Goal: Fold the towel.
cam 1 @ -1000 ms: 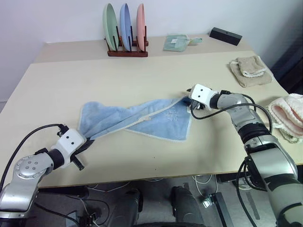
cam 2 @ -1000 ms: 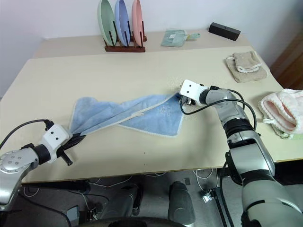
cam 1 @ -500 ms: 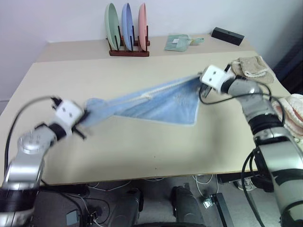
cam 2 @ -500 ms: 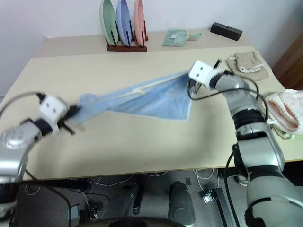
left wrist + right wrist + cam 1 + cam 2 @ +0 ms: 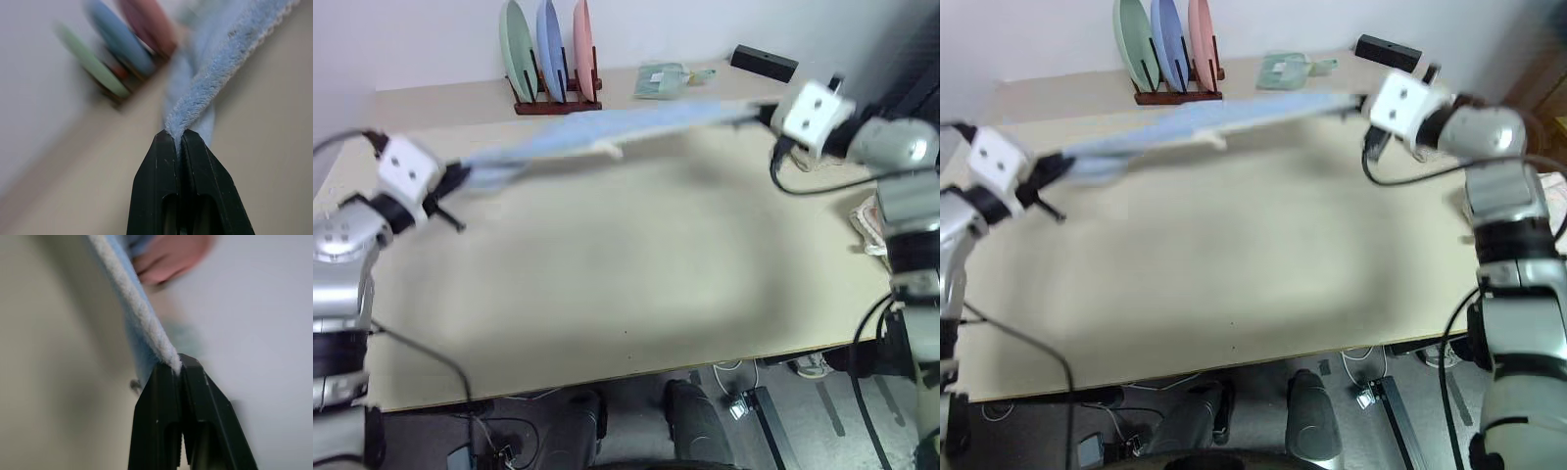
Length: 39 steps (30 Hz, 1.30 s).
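The light blue towel (image 5: 607,130) hangs stretched in the air above the table (image 5: 607,264), pulled into a long band between my two grippers. My left gripper (image 5: 458,178) is shut on its left end, and in the left wrist view the cloth (image 5: 215,63) runs out from between the black fingertips (image 5: 166,147). My right gripper (image 5: 766,116) is shut on the right end, high over the table's far right. In the right wrist view the whitish trim (image 5: 137,308) leads into the shut fingertips (image 5: 166,377).
A wooden rack with three plates (image 5: 548,54) stands at the table's back edge, with a small green plastic item and a black box (image 5: 762,63) to its right. A pink-and-white towel (image 5: 873,217) lies at the right edge.
Both grippers have risen and drawn apart, lifting the towel off the table and pulling it taut. The camera view has shifted as well.
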Motion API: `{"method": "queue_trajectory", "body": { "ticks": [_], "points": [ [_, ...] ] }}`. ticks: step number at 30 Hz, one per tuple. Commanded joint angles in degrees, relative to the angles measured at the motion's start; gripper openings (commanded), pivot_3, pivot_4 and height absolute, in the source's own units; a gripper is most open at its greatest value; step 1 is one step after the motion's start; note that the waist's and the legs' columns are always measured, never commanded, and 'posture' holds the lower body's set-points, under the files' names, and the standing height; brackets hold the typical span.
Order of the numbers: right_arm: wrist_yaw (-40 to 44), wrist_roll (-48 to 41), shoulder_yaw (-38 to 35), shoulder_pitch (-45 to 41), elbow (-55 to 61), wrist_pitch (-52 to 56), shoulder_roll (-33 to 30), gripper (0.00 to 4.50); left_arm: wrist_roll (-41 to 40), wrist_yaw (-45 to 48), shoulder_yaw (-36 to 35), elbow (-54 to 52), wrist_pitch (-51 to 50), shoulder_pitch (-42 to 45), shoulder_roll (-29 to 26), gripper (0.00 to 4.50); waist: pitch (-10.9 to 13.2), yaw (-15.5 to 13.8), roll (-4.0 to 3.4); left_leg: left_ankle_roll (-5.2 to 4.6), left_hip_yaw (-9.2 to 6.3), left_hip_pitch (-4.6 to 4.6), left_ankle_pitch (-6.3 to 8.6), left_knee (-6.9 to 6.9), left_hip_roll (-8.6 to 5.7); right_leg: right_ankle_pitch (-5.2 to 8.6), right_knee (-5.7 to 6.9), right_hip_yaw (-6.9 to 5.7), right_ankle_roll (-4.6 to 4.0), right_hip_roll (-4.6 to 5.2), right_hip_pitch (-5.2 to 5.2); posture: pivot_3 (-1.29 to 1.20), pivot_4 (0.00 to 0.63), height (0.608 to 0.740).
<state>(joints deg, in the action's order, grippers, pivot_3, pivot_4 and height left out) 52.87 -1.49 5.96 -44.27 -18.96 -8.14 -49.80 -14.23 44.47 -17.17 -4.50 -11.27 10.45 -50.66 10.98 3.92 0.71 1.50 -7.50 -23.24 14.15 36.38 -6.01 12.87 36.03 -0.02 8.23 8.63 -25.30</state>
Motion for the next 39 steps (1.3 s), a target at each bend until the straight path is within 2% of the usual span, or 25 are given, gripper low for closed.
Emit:
{"method": "queue_trajectory", "body": {
  "ticks": [1, 4, 8, 12, 18, 22, 27, 33, 36, 39],
  "points": [
    [7.43, -7.29, -4.88, 8.12, 13.28, 9.12, -5.63, 0.05, -3.17, 3.77, -6.69, -9.48, -5.31, -9.01, -2.76, 0.0, 0.02, -0.57, -0.03, -0.03, -0.01, -0.01, 0.02, 0.02, 0.0, 0.01, -0.01, 0.0, -0.01, 0.0, -0.02, 0.0, 0.15, 0.737],
    [13.15, -13.28, -7.88, 17.45, 22.15, 17.89, -10.77, 0.05, -5.85, 6.82, -10.18, -15.3, -10.34, -17.58, -3.5, 0.0, 0.06, -1.68, -0.1, -0.19, -0.01, 0.09, 0.1, 0.11, 0.04, -0.07, 0.06, 0.0, -0.13, -0.03, 0.09, 0.0, 0.15, 0.737],
    [19.16, -18.79, -12.73, 26.67, 28.68, 25.07, -16.73, 0.05, -10.96, 12.63, -16.08, -21.69, -17.81, -27.01, -4.88, 0.0, 0.07, -2.6, -0.08, -0.21, -0.04, 0.41, 0.13, 0.58, 0.23, 0.06, 0.04, -0.11, -0.33, -0.14, 0.72, 0.0, 0.15, 0.737],
    [19.91, -19.18, -13.4, 28.07, 29.33, 25.81, -17.82, 0.05, -11.1, 13.57, -16.87, -21.69, -19.02, -28.47, -5.91, 0.0, 0.05, -3.41, -0.05, -0.27, 0.07, 0.64, 0.17, 0.62, 0.23, 0.08, 0.01, -0.11, -0.36, -0.1, 0.95, 0.0, 0.15, 0.737],
    [12.8, -7.44, -3.37, 16.67, 17.94, 18.85, -9.72, 0.05, -3.52, 6.87, -5.67, -9.46, -12.33, -15.57, -4.21, 0.0, 0.03, -3.27, -0.05, -0.26, 0.18, 0.72, 0.18, 0.6, 0.29, 0.02, -0.01, -0.11, -0.34, -0.11, 0.95, 0.0, 0.15, 0.737],
    [10.77, -1.84, 1.0, 11.97, 9.09, 14.05, -5.71, 0.05, 1.12, 4.66, 1.87, 0.56, -6.85, -6.44, -2.26, 0.0, 0.04, -3.29, -0.03, -0.29, 0.22, 0.71, 0.2, 0.57, 0.2, -0.1, 0.0, -0.1, -0.15, -0.08, 0.9, 0.0, 0.15, 0.737],
    [9.35, 0.44, 2.57, 9.32, 3.11, 10.98, -2.46, 0.05, 4.36, 4.54, 8.43, 9.61, -2.0, 1.74, 0.34, 0.0, 0.05, -3.2, -0.02, -0.29, 0.17, 0.63, 0.2, 0.58, 0.12, -0.12, 0.02, -0.1, -0.15, -0.05, 0.82, 0.0, 0.15, 0.737],
    [6.35, 0.72, 1.5, 7.97, 0.01, 11.2, 0.35, 0.05, 3.79, 5.72, 10.59, 13.16, -4.54, 4.15, 1.13, 0.0, 0.05, -2.86, -0.03, -0.29, 0.15, 0.66, 0.2, 0.56, 0.14, -0.12, 0.05, -0.09, -0.14, -0.08, 0.82, 0.0, 0.15, 0.737],
    [5.62, 0.94, 1.16, 7.88, -0.27, 11.75, 0.53, 0.86, 3.81, 4.95, 10.33, 14.3, -5.5, 4.49, 1.28, 0.91, 0.05, -2.97, -0.03, -0.29, 0.14, 0.66, 0.2, 0.57, 0.13, -0.12, 0.06, -0.09, -0.14, -0.08, 0.82, 0.0, 0.15, 0.737],
    [4.34, 1.49, 0.47, 7.99, -0.55, 11.07, 0.37, 2.28, 5.18, 2.73, 9.93, 15.58, -4.07, 4.84, 1.33, 2.29, 0.05, -3.07, -0.03, -0.29, 0.14, 0.66, 0.2, 0.58, 0.11, -0.12, 0.06, -0.09, -0.14, -0.07, 0.82, 0.0, 0.15, 0.737]
  ]
}}
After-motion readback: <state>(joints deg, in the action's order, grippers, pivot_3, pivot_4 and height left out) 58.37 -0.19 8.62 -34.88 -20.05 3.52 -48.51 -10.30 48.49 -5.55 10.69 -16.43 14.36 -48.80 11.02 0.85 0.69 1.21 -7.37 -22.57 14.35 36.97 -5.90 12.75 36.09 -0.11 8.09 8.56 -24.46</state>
